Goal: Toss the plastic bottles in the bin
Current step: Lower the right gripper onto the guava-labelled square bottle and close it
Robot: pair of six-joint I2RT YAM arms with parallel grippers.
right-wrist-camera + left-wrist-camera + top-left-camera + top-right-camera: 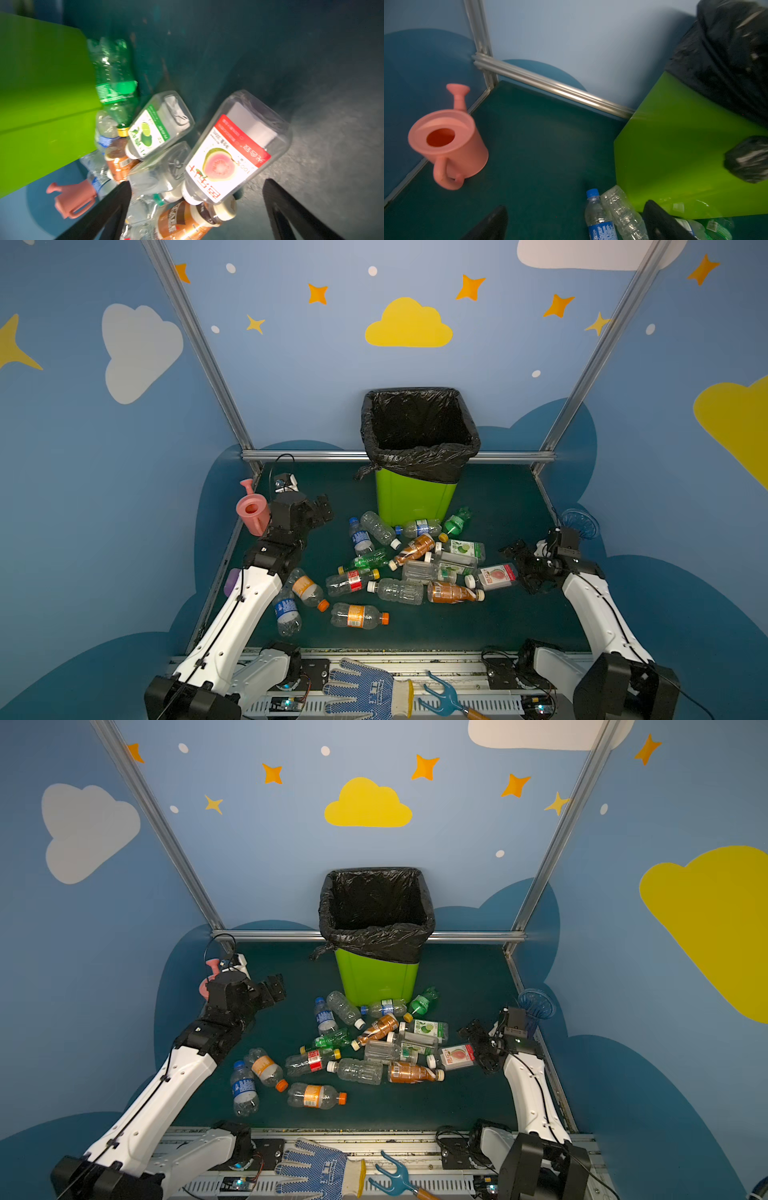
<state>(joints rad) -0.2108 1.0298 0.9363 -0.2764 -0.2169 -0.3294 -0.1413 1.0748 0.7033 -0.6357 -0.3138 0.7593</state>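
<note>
Guava-label bottle (234, 149): just ahead, between released right jaws, likely spread to straddle it. Left jaws released, empty; bin (675, 145) ahead.

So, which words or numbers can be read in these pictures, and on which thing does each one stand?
"100%": guava-label bottle, beside red Chinese characters that I cannot read surely.
Brown bottle: large letters, blurred.
Lime-label bottle, blue-label bottle, glove print: too small or blurred.
</note>
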